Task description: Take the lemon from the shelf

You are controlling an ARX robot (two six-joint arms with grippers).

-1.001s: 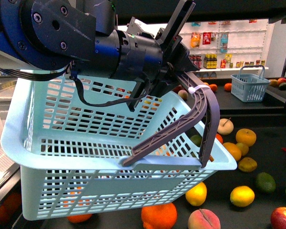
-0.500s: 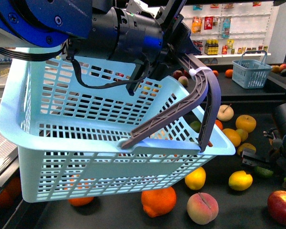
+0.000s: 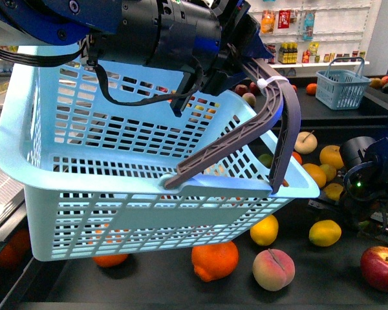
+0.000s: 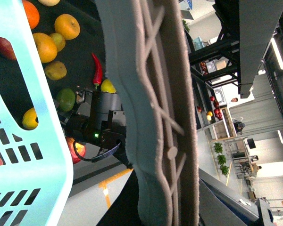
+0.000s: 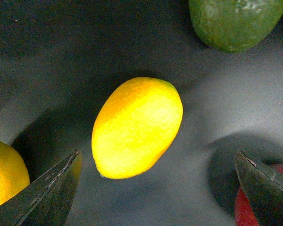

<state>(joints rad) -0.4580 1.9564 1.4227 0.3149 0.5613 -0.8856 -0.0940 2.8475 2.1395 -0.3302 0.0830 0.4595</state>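
Lemon (image 3: 325,232) — lying loose on the black shelf (image 3: 326,284), right under the right gripper (image 5: 156,160). Shows in the right wrist view with the jaws spread wide, one on each side, not touching it yet, nothing pinched. Lies long-ways on a slant across that gap, so probably needs a small wrist turn to squeeze the thin way. Much nearer the right arm than the left. Left gripper (image 3: 246,61) busy up high, pinching the basket handle (image 3: 281,123), with the blue basket (image 3: 116,174) hanging tilted. Next, most likely: go straight down, then close gently — mind the green fruit (image 5: 236,21) and red apple (image 3: 381,268) close by.
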